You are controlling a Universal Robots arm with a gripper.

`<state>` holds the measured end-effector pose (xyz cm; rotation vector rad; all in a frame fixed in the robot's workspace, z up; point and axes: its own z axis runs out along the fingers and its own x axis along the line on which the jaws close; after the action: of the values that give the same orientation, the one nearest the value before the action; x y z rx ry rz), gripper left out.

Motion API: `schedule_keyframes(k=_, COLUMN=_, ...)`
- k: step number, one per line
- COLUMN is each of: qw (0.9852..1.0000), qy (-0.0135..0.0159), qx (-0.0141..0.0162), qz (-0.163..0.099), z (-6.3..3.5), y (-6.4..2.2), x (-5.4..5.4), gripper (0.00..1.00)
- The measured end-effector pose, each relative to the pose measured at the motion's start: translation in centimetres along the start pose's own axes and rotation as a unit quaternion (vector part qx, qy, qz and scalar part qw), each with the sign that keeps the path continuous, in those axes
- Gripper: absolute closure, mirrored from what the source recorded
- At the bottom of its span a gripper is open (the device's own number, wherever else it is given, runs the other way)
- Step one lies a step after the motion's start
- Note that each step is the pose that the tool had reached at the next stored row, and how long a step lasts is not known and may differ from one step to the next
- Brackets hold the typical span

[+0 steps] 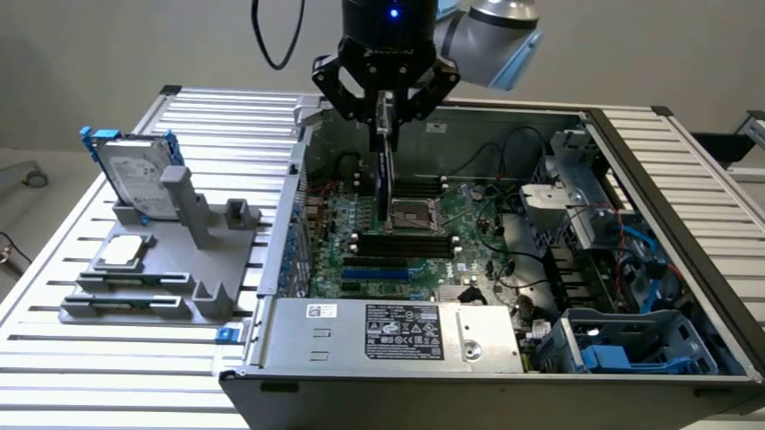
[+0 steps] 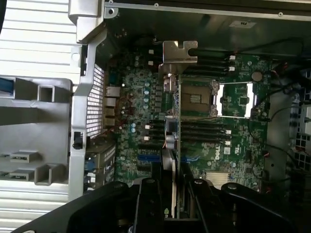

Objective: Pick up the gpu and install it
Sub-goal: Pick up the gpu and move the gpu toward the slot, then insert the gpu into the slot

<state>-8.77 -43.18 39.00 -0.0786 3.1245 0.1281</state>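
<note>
I see the gripper (image 1: 385, 112) in the upper middle of the exterior view, above the open computer case (image 1: 682, 215). Its jaws are partway closed and clamped on the gpu (image 1: 385, 170), one black finger on each face. The card hangs straight down from them, edge-on to the camera, a thin dark strip reaching into the case.

In the wrist view I'm looking along the gpu (image 2: 170, 131) from the gripper (image 2: 171, 194). Its silver bracket (image 2: 179, 51) is at the end farthest from the fingers (image 2: 148, 196). Behind the card is the green motherboard (image 2: 228, 141), with the processor socket (image 2: 197, 99) just beside the card's line and the black memory slots (image 2: 204, 131) running out from it.

In the exterior view the card's lower end lines up with the processor socket (image 1: 418, 215) on the motherboard (image 1: 478, 242). I cannot tell whether it touches anything there.

At the frame's lower middle, the silver power supply (image 1: 395, 331) fills the near side of the case. On the exterior view's left, a hard drive (image 1: 134, 170) in a blue frame stands upright on a grey stand (image 1: 179, 260). That stand rests on the slatted metal surface (image 1: 72, 358), well apart from the gripper.
</note>
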Motion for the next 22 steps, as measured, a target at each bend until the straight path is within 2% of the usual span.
schedule_keyframes(k=7, qw=1.0, qy=0.0001, qx=0.0, qz=0.0, z=1.13, y=-0.4, x=-1.7, gripper=0.73)
schedule_keyframes(k=22, qw=1.0, qy=0.0004, qx=-0.0001, qz=0.001, z=1.15, y=-0.42, x=-1.7, gripper=0.73)
